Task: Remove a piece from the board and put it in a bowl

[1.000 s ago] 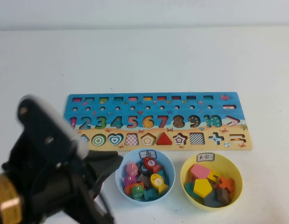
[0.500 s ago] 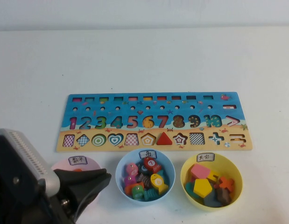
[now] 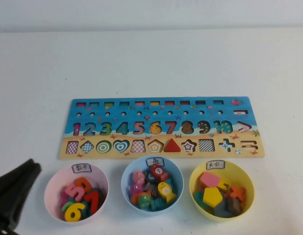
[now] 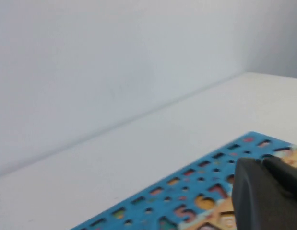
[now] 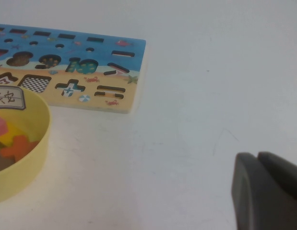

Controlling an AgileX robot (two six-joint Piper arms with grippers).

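Observation:
The board [image 3: 161, 126] lies across the middle of the table and also shows in the left wrist view [image 4: 186, 191] and the right wrist view [image 5: 81, 57]. A red triangle [image 3: 172, 146] sits in its slot; the pentagon slot beside it is empty. The yellow pentagon piece [image 3: 212, 197] lies in the yellow bowl [image 3: 244, 177] among other shapes. The bowl's rim shows in the right wrist view [image 5: 35, 143]. My left gripper [image 3: 33, 167] is shut and empty at the near left, beside the pink bowl. It also shows in the left wrist view [image 4: 257, 165]. My right gripper [image 5: 257, 156] is shut and empty over bare table, right of the board.
A pink bowl [image 3: 53, 181] of number pieces and a blue bowl [image 3: 127, 177] of fish pieces stand in a row with the yellow bowl, in front of the board. White table stretches behind the board and to its right.
My left arm has drawn back toward the near left corner, uncovering the pink bowl. The board and the bowls' contents have not moved.

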